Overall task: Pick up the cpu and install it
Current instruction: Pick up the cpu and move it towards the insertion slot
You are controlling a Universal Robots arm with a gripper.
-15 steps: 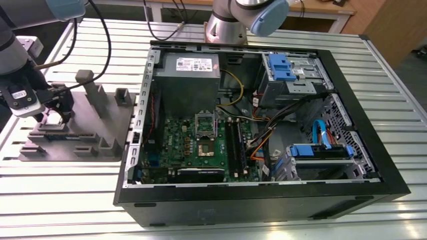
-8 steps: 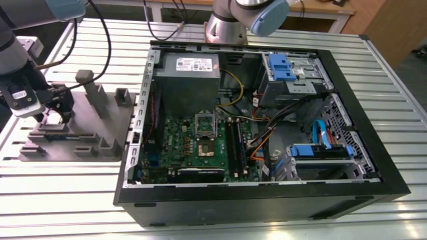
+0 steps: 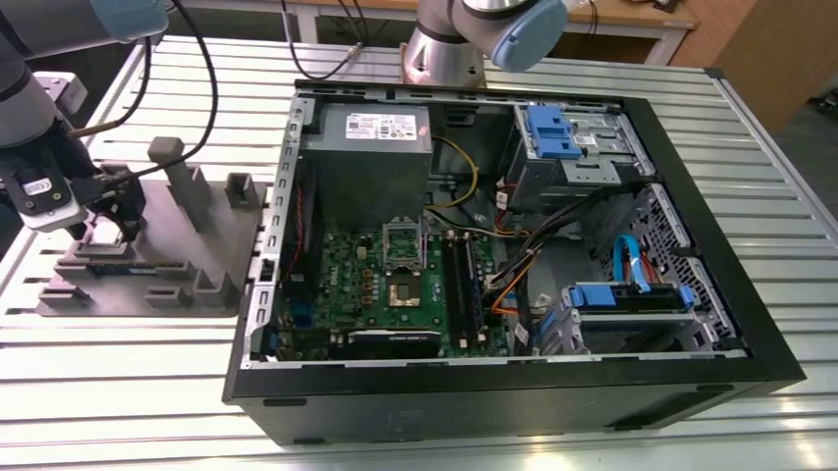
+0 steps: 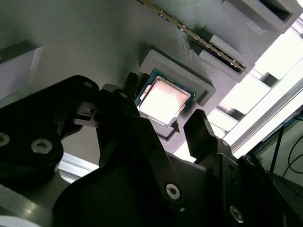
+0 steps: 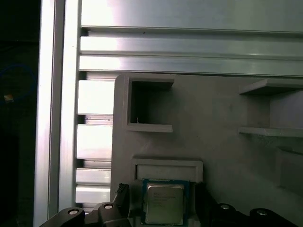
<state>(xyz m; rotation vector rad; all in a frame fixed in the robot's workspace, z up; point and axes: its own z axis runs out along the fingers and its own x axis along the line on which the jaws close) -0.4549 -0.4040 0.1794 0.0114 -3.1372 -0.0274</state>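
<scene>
Gripper (image 3: 110, 232) low over the grey holder tray (image 3: 196, 257), at the tray's edge on the exterior view's left. Tray lies on the slatted aluminium table (image 3: 131, 392), just beside the open computer case (image 3: 681, 294). The cpu (image 5: 164, 203) lies flat, silver top up, in a shallow framed pocket of the tray, seen in both wrist views (image 4: 163, 100). Pincer spread apart, one black finger on each side of the cpu, fingertips (image 5: 123, 193) level with the chip; the first wrist view shows a small gap on both sides, no grip. Green motherboard (image 3: 343, 294) inside the case, its metal-framed socket (image 3: 400, 294) with nothing in it, well apart from the gripper
</scene>
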